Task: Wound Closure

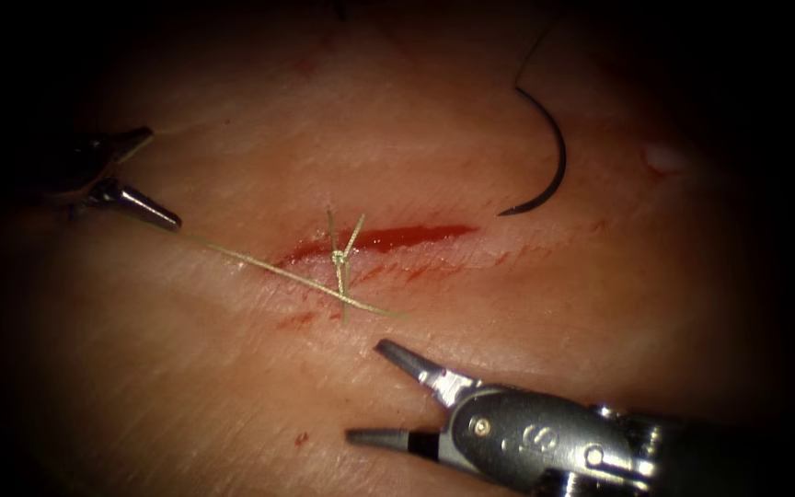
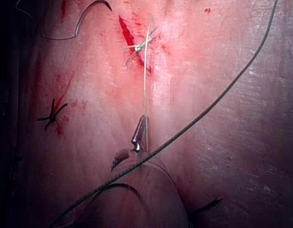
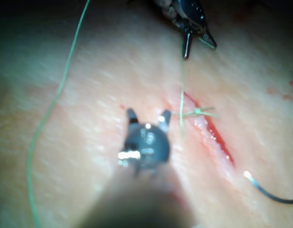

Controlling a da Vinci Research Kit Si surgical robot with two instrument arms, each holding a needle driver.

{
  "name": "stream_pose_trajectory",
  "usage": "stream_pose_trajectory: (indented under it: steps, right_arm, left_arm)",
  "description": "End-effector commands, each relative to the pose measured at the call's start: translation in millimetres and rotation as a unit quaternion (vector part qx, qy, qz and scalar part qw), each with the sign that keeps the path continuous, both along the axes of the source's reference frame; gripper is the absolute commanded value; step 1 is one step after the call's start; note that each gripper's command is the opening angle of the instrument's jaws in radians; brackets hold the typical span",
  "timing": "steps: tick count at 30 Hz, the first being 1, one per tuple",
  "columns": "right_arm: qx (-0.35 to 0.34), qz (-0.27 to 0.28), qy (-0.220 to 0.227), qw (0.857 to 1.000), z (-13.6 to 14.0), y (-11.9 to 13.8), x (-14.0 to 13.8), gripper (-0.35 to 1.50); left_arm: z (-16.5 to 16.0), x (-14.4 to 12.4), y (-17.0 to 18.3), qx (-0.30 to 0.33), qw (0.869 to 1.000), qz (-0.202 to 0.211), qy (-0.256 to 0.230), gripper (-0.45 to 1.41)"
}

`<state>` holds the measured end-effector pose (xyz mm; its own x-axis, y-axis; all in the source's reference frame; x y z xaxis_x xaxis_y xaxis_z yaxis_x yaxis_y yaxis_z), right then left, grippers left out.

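Pale soft tissue (image 1: pixel 232 387) fills the background, one cut (image 1: pixel 397 237) with red fluid. One knot (image 1: pixel 339 260) on the cut, thread (image 1: pixel 259 264) running left to the left hand (image 1: pixel 131 175), released, nothing clearly gripped. Right hand (image 1: pixel 374 391) released, empty. One needle (image 1: pixel 545 156) lies free beyond the cut's right end, not in tissue. Judged stiff, light, slippery; take mid-curve.
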<state>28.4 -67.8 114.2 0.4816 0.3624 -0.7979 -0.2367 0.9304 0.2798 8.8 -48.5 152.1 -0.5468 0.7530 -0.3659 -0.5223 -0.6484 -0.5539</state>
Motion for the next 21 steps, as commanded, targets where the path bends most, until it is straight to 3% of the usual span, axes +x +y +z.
stream_pose_trajectory:
  steps: [1, 6, 12, 15, 21]
  right_arm:
    - [-0.001, -0.001, 0.001, 1.0, 0.5, 0.0, 0.6, 1.48]
    - [-0.001, -0.001, 0.001, 1.0, 0.5, 0.0, 0.6, 1.48]
    - [0.0, -0.001, 0.001, 1.0, 0.5, 0.0, 0.6, 1.48]
    - [0.0, -0.001, 0.001, 1.0, 0.4, 0.0, 0.6, 1.48]
    - [0.0, -0.001, 0.001, 1.0, 0.3, 0.0, 0.5, 1.48]
  left_arm:
    - [0.4, 0.0, 0.6, -0.003, 1.0, -0.001, 0.0, 1.25]
    - [-1.6, 0.4, 2.7, -0.015, 0.999, -0.025, 0.018, 1.25]
    - [-4.2, -3.7, 6.5, -0.054, 0.996, -0.065, -0.034, 1.18]
    - [-3.3, -6.4, 7.0, -0.042, 0.996, -0.061, -0.056, 1.2]
    - [2.5, -9.7, 5.7, -0.036, 0.996, -0.032, -0.069, 1.23]
